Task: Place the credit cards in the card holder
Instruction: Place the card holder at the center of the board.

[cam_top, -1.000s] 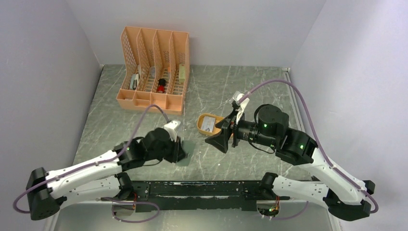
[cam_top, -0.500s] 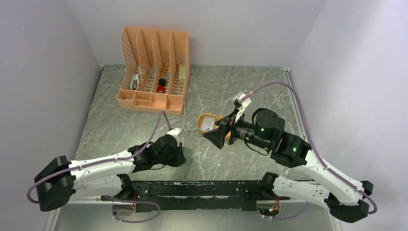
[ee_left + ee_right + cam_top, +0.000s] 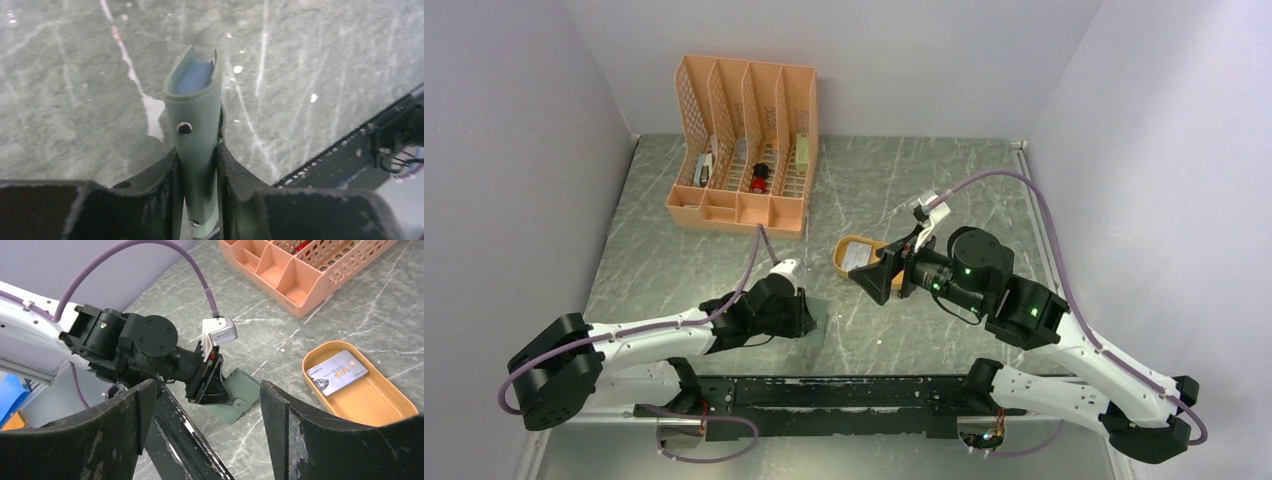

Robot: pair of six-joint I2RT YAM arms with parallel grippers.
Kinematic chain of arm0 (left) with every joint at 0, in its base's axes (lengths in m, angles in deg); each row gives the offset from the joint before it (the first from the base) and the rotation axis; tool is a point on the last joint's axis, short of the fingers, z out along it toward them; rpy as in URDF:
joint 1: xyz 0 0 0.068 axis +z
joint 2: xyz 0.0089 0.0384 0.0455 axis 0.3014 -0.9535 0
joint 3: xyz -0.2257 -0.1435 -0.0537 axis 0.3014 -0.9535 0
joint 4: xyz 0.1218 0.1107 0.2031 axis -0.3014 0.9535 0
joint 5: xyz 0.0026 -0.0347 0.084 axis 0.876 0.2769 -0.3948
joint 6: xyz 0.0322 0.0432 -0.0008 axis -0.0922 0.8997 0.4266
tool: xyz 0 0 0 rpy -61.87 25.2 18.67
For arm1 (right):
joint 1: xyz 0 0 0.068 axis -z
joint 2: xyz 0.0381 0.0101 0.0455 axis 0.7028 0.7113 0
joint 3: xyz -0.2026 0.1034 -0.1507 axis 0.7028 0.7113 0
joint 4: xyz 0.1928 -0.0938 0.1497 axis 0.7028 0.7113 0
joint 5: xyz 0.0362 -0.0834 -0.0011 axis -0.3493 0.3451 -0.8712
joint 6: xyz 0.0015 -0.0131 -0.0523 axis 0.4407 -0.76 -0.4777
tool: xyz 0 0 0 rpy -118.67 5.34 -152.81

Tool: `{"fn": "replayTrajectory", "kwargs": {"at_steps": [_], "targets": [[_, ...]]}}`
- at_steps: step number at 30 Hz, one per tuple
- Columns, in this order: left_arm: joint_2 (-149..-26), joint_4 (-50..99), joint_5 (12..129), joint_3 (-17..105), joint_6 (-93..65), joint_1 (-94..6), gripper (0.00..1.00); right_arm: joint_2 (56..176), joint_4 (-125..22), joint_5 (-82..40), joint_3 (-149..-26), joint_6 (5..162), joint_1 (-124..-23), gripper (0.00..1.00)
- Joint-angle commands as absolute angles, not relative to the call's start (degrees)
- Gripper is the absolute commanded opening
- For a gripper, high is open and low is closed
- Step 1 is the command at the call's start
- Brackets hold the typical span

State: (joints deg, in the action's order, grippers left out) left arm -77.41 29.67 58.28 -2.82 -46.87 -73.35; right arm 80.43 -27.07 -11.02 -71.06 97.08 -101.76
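The card holder [image 3: 192,120], a sage-green folded wallet with a snap stud, stands on edge between the jaws of my left gripper [image 3: 198,150], which is opening to let it go. Pale blue sleeves show at its far end. In the top view it rests low on the table [image 3: 816,322], near the front rail, with my left gripper [image 3: 804,318] on it. A grey credit card [image 3: 337,372] lies flat in the mustard tray [image 3: 380,405]. My right gripper [image 3: 206,387] hovers open with nothing between its fingers. It sits beside the tray [image 3: 842,262] and faces the card holder [image 3: 240,390].
A peach lattice organizer [image 3: 744,150] with small items stands at the back left. The black rail [image 3: 844,390] runs along the near edge, just in front of the wallet. Grey walls enclose the marbled table [image 3: 944,180].
My left arm has stretched forward and sunk lower, carrying the card holder down toward the table near the front rail. My right gripper has shifted slightly toward the tray and stays open.
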Motion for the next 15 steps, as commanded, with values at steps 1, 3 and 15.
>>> {"fn": "replayTrajectory", "kwargs": {"at_steps": [1, 3, 15], "targets": [[-79.2, 33.6, 53.6, -5.6, -45.9, -72.6, 0.37, 79.4, -26.7, -8.3, -70.8, 97.0, -101.6, 0.79], [-79.2, 34.4, 53.2, -5.5, -46.0, -72.6, 0.47, 79.4, -26.5, -7.9, -70.9, 96.9, -101.6, 0.79], [-71.5, 50.6, 43.1, -0.6, -48.7, -72.6, 0.85, 78.3, -24.8, -5.0, -71.3, 96.3, -101.6, 0.8]]}}
